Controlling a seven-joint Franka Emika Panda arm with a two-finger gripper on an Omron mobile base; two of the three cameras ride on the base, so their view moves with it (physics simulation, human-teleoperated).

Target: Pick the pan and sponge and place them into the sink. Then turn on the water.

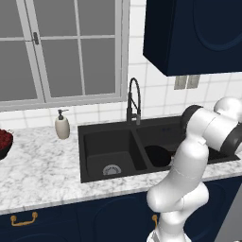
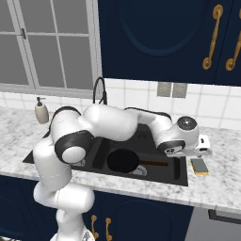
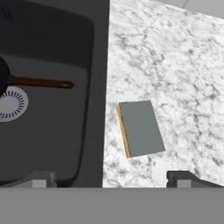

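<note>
sponge (image 3: pixel 140 127): flat on marble surface (image 3: pixel 175 65), just beside sink (image 3: pixel 52 39) rim
pan (image 2: pixel 123 160): already in right basin
gripper (image 3: pixel 113 179): fingers apart, above sponge
step: sponge pickup
next: centre over sponge, descend, close

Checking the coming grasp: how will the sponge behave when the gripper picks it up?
The sponge lies flat on the counter, so it should not roll. Small and thin, it is probably light. It likely squashes a little between the open gripper's fingers.
</note>
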